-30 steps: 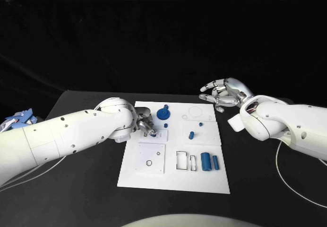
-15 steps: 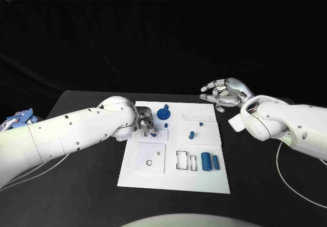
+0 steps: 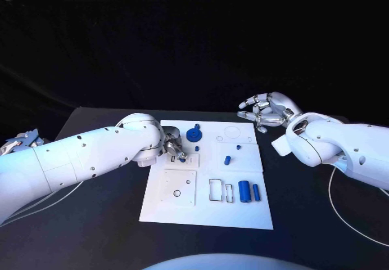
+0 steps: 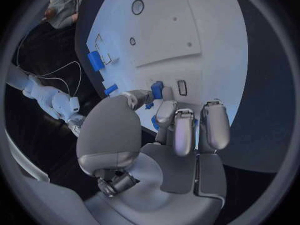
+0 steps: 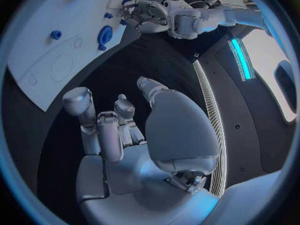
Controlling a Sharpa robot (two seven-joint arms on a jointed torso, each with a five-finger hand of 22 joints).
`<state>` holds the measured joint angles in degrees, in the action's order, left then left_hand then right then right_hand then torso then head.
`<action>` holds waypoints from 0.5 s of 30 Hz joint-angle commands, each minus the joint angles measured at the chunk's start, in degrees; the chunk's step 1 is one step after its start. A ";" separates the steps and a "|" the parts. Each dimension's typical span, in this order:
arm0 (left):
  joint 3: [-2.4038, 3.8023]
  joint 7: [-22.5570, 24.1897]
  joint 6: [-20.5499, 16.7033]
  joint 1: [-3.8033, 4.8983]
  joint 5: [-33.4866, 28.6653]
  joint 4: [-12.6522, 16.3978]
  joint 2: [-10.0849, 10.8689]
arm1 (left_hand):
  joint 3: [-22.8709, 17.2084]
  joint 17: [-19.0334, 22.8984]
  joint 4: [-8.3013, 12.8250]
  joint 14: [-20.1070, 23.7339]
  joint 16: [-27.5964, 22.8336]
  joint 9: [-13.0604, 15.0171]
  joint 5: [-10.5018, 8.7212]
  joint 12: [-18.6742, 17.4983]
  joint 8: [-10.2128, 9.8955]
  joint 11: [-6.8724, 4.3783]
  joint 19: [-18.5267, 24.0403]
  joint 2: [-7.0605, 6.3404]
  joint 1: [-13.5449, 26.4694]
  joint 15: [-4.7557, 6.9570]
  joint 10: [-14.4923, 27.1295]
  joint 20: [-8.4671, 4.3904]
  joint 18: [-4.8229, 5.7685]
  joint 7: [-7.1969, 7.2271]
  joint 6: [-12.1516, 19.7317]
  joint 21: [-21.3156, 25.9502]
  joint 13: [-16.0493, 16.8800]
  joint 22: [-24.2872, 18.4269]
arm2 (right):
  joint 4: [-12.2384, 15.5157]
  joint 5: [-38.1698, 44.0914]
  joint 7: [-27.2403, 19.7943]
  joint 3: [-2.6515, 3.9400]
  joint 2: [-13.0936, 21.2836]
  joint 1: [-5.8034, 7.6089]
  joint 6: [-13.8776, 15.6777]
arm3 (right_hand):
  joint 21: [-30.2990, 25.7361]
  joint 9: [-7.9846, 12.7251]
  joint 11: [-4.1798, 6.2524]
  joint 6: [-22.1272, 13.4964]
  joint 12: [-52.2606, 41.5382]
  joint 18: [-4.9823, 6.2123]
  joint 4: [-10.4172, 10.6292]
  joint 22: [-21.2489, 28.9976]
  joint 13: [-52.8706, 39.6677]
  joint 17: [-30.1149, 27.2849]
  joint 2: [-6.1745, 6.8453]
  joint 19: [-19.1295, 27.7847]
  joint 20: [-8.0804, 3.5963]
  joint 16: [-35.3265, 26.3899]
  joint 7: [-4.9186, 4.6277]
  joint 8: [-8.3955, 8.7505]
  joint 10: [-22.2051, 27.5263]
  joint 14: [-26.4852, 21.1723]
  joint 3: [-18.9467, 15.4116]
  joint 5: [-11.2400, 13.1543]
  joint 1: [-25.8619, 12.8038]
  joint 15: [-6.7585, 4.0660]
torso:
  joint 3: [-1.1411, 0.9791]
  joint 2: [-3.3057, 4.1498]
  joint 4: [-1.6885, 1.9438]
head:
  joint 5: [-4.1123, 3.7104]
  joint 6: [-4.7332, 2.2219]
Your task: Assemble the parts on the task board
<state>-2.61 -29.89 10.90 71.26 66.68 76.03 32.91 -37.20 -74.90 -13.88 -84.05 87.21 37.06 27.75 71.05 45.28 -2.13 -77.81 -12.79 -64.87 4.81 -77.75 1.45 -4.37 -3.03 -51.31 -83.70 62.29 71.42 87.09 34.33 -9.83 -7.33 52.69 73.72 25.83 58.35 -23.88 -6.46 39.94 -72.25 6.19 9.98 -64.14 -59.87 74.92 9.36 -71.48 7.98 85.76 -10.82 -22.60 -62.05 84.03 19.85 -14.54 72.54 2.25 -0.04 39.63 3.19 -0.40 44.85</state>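
1. While the left hand (image 3: 172,147) hovers over the task board (image 3: 209,216), fingers curled by a small blue part (image 4: 157,90), any grip cannot be told.
2. Right hand (image 3: 267,111) hovers beyond the board's corner, fingers loosely apart, holding nothing.

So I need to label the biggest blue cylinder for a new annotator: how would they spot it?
Start at the white task board mid-table and go to its near right part, beside the rectangular cut-outs. Two blue parts lie there side by side; the big cylinder is the thicker one, on the left of the slimmer blue bar.
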 commanded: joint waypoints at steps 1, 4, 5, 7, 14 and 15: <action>-0.26 -0.59 2.57 -0.33 -0.99 0.01 -0.18 | -7.99 -8.55 8.84 -4.46 0.19 0.07 -0.38 0.20 0.23 0.05 -0.31 0.08 0.78 0.38 -0.43 0.01 0.43 1.05 -0.38 -0.22 0.07 0.06 | 0.05 0.10 -0.36 0.00 0.00 -0.04 -0.70 | -0.25 0.10 0.06 -0.28 -0.25 1.15 0.50 -0.02 0.01 1.56 0.01 0.24 -0.06 -0.24 -0.32 -0.26 0.41 1.47 0.03 -0.37 -0.55 -0.18 | 0.04 0.01 0.04 | -0.02 -0.04; -0.26 -0.67 2.52 -0.33 -1.04 -0.09 -0.22 | -6.36 -8.60 7.96 -4.46 0.24 0.09 -0.63 0.16 0.05 -0.08 -0.37 0.31 1.51 0.48 -0.46 -0.08 0.45 1.23 -0.48 -0.18 0.14 0.12 | 0.05 0.11 -0.42 0.00 -0.01 -0.04 -0.65 | -0.32 0.12 0.06 -0.31 -0.18 1.16 0.61 0.02 0.17 1.48 0.02 0.27 -0.06 -0.27 -0.32 -0.31 0.55 1.44 -0.04 -0.40 -0.65 -0.18 | 0.04 0.00 0.04 | -0.02 -0.06; -0.26 -0.68 2.50 -0.33 -1.05 -0.11 -0.22 | -5.31 -8.64 7.32 -4.46 0.26 0.08 -0.80 0.16 -0.05 -0.13 -0.44 0.37 2.01 0.53 -0.47 -0.12 0.47 1.34 -0.63 -0.18 0.20 0.20 | 0.04 0.13 -0.42 0.00 -0.01 -0.04 -0.64 | -0.32 0.12 0.06 -0.31 -0.18 1.16 0.61 0.02 0.17 1.48 0.02 0.27 -0.06 -0.27 -0.32 -0.31 0.55 1.44 -0.04 -0.40 -0.65 -0.18 | 0.05 0.01 0.03 | -0.01 -0.08; -0.26 -0.70 2.43 -0.33 -1.07 -0.18 -0.24 | -3.39 -8.76 5.92 -4.49 0.32 0.02 -1.09 0.23 -0.23 -0.20 -0.54 0.58 3.06 0.58 -0.51 -0.19 0.50 1.42 -1.00 -0.17 0.38 0.32 | 0.01 0.15 -0.41 0.00 -0.03 -0.04 -0.59 | -0.44 0.13 0.06 -0.34 -0.10 1.18 0.67 0.11 0.33 1.44 0.03 0.33 -0.05 -0.29 -0.33 -0.33 0.69 1.42 -0.08 -0.41 -0.71 -0.18 | 0.04 -0.01 0.02 | -0.02 -0.16; -0.26 -0.75 1.99 -0.33 -1.08 -0.43 -0.27 | 4.37 -9.06 1.43 -4.54 0.49 -0.25 -2.16 0.29 -0.92 -0.35 -0.69 1.01 5.01 0.74 -0.47 -0.36 0.53 1.62 -2.01 -0.06 0.78 0.45 | -0.06 0.05 -0.33 0.00 -0.01 -0.05 -0.42 | -0.62 0.20 0.04 -0.51 0.04 1.21 0.94 0.22 0.62 1.38 0.05 0.40 -0.05 -0.31 -0.34 -0.39 0.96 1.40 -0.25 -0.49 -0.93 -0.17 | 0.09 -0.02 0.05 | 0.01 -0.16; -0.26 -0.74 1.90 -0.33 -1.08 -0.47 -0.28 | 4.74 -9.15 1.19 -4.56 0.52 -0.26 -2.17 0.32 -0.95 -0.36 -0.75 1.11 4.99 0.74 -0.50 -0.38 0.55 1.64 -2.09 -0.09 0.83 0.54 | -0.06 0.04 -0.30 0.00 -0.01 -0.05 -0.39 | -0.62 0.20 0.04 -0.51 0.04 1.21 0.94 0.22 0.62 1.38 0.05 0.40 -0.05 -0.31 -0.34 -0.39 0.96 1.40 -0.25 -0.49 -0.93 -0.17 | 0.09 -0.02 0.05 | 0.01 -0.16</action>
<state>-2.70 -30.15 11.19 71.15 66.18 75.55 32.77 -32.72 -74.90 -12.56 -84.05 87.42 36.85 25.79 71.05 44.60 -2.34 -78.23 -12.05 -60.31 5.22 -77.96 1.03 -4.39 -0.98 -53.40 -83.70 63.07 71.91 87.00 34.33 -9.83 -7.33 52.68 73.71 25.86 58.01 -23.76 -6.45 39.94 -72.25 7.06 10.61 -63.97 -59.29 74.92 9.35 -71.49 7.99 85.76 -10.81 -22.61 -61.61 84.03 19.53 -14.77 72.07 2.25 0.04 39.62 3.22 -0.41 44.66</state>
